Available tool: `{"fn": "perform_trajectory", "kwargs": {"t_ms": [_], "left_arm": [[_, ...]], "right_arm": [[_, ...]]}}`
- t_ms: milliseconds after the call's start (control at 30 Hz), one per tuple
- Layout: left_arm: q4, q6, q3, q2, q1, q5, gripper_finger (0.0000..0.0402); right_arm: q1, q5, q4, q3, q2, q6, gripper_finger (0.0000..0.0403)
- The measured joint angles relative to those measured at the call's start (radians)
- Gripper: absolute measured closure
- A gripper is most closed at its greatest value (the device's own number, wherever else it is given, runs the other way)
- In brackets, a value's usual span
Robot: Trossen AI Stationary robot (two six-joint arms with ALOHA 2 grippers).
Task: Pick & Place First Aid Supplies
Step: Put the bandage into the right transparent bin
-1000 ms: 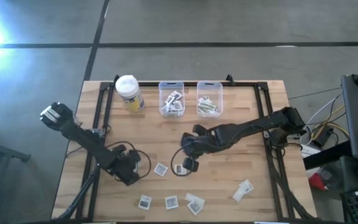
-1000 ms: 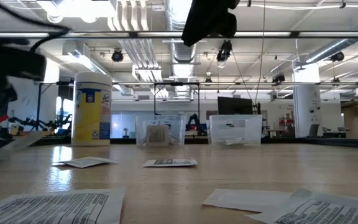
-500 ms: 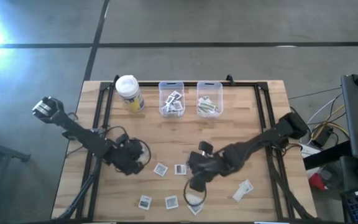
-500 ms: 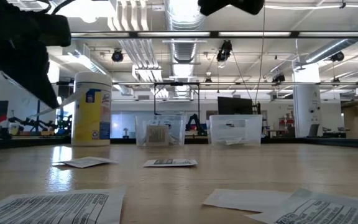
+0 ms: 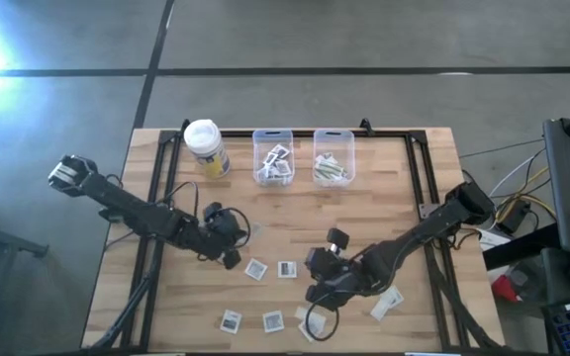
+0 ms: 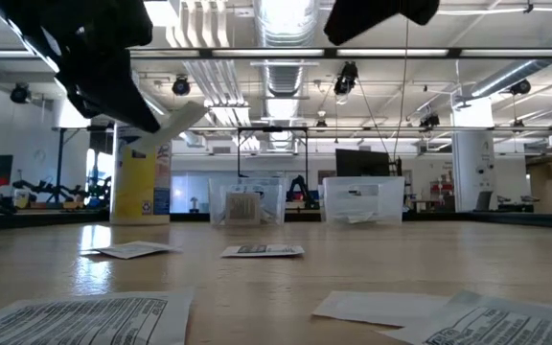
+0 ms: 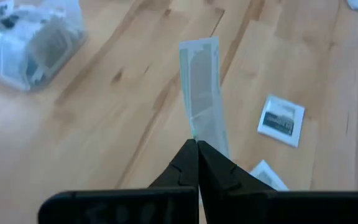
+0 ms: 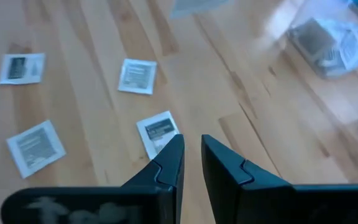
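Here the left gripper [image 7: 197,144] has its jaws pinched tight on one end of a greenish strip packet [image 7: 202,93], lifted clear of the counter [image 5: 384,198], probably for carrying toward the two clear bins [image 5: 273,155], both already holding packets. The right gripper [image 8: 191,144], jaws slightly apart and empty, hovers over loose square packets [image 8: 137,76].

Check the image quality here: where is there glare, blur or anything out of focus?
High view: strong glare blows out the floor at the upper left corner; the table is evenly lit. Low view: the nearest packets are soft, and bright ceiling lights leave the arms as dark silhouettes. Left wrist view: the narrow strip is fairly clear, the clear bin blurred. Right wrist view: soft throughout, most at the far bin.
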Motion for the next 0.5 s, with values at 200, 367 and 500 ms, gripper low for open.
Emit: {"fn": "perform_trajectory", "kwargs": {"t_ms": [200,367,500], "left_arm": [[0.046,0.069,0.0,0.0,0.012,0.001,0.0401],[0.049,0.072,0.0,0.0,0.012,0.003,0.0401],[0.049,0.072,0.001,0.0,0.012,0.003,0.0401]], "right_arm": [[-0.005,0.033,0.042,-0.07,0.001,0.072,0.0351],[-0.013,0.102,0.112,-0.101,0.001,0.081,0.0344],[-0.034,0.104,0.152,-0.115,0.001,0.085,0.0324]]}}
